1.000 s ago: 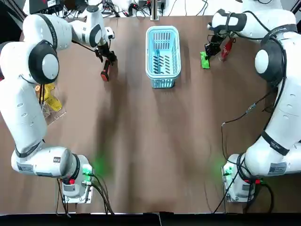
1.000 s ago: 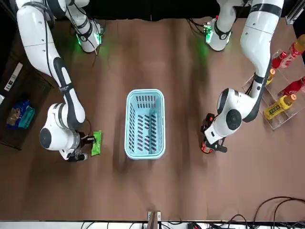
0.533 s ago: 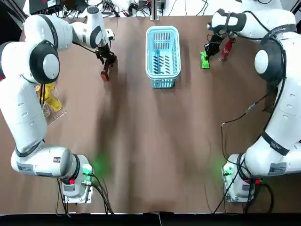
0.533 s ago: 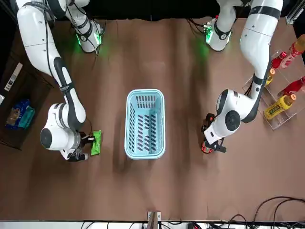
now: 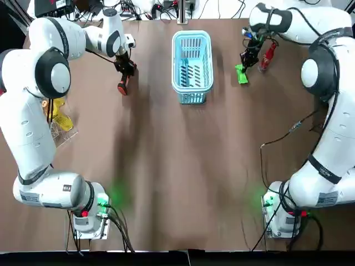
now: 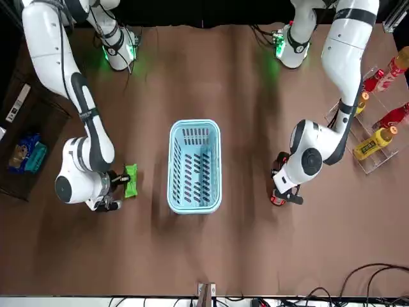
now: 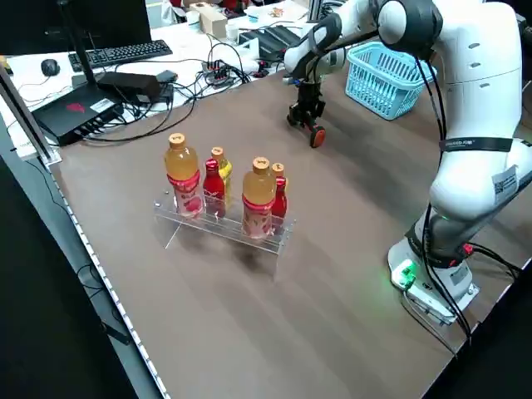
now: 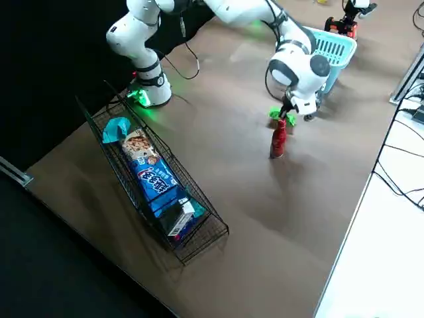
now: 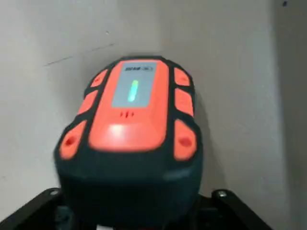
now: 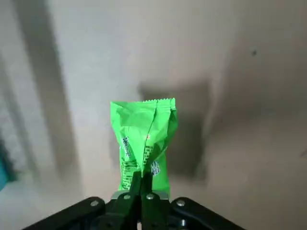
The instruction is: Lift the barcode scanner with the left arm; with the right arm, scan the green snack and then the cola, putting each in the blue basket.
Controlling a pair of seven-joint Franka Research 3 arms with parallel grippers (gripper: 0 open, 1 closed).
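Note:
My left gripper (image 5: pixel 126 66) is shut on the handle of the orange and black barcode scanner (image 5: pixel 122 86), left of the blue basket (image 5: pixel 192 61). In the left wrist view the scanner (image 9: pixel 134 139) fills the picture, its green light on and its head low over the table. To the right of the basket my right gripper (image 5: pixel 247 55) is shut on one end of the green snack (image 5: pixel 241 74). The snack (image 10: pixel 144 136) hangs a little above the table over its own shadow. The red cola bottle (image 5: pixel 269 55) stands upright just right of it.
A clear rack of drink bottles (image 5: pixel 58 116) stands at the table's left edge. A black wire basket of snack packs (image 8: pixel 156 179) sits at the right edge. Cables (image 5: pixel 294 130) trail near the right arm. The basket (image 6: pixel 194 165) holds nothing.
My right gripper has risen with the green snack, which now hangs off the table and tilted. The left gripper and scanner have shifted slightly.

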